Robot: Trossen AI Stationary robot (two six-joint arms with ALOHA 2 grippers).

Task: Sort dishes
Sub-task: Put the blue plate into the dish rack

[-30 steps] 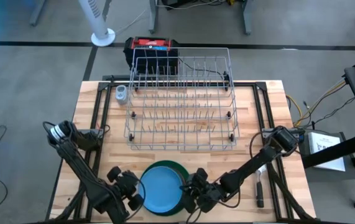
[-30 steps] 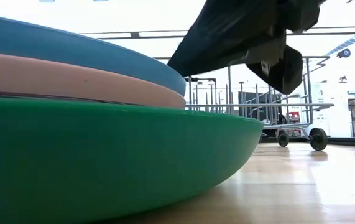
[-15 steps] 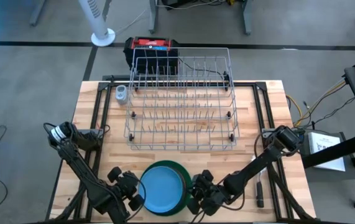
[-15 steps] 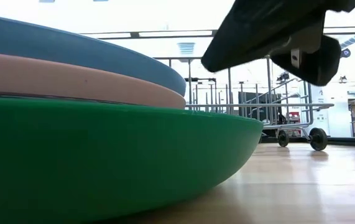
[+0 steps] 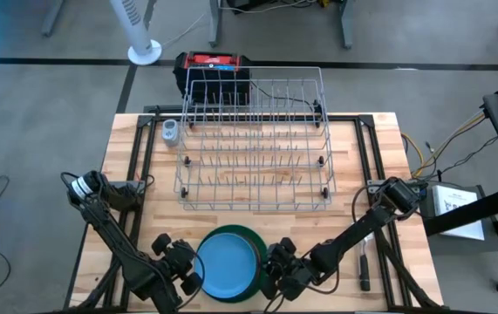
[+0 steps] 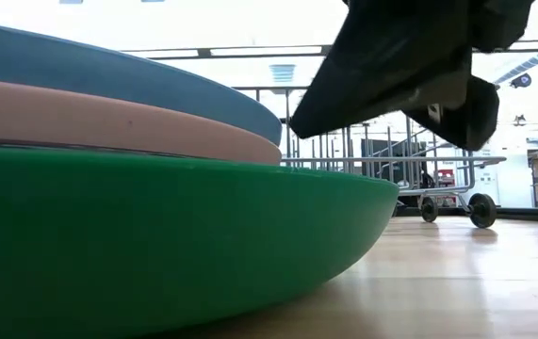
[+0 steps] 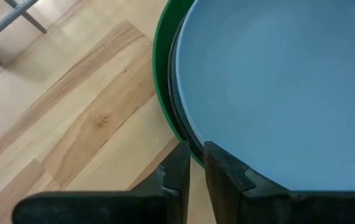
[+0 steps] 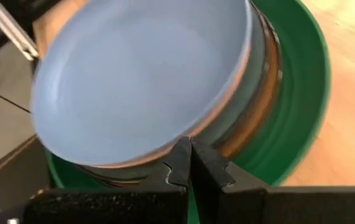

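Note:
The dishes stand in one stack near the table's near edge. A light blue plate (image 5: 227, 264) is on top and a pale pink one (image 6: 108, 122) under it. Dark orange-brown plates (image 8: 259, 102) come below that, all resting in the larger green plate (image 6: 155, 235). My left gripper (image 5: 193, 279) is at the stack's left rim, nearly shut on the green rim. My right gripper (image 5: 268, 277) is shut, with its tips at the stack's right rim (image 8: 189, 155), level with the pink plate. My left gripper pinches the green plate's rim (image 7: 194, 157) between its two fingers, one outside the plate and one inside it beside the stack. The fingers slant down from the table's left. The green plate sits flat on the table. My right gripper's shut fingertips (image 8: 178, 160) meet the pink plate's rim (image 8: 165, 148) just under the blue plate, slanting down from the table's right. Whether they push on it, I cannot tell.
A grey wire rack (image 5: 255, 144) fills the table's middle and far part. A black-handled brush (image 5: 364, 263) lies near the right edge, and a small grey object (image 5: 171, 132) stands at the far left. The stack sits close to the table's near edge.
My right gripper has shifted slightly at the stack's right rim. It drew back a little toward the table's right, then tipped down toward the rim again, and it has stayed shut. The plates have stayed where they were.

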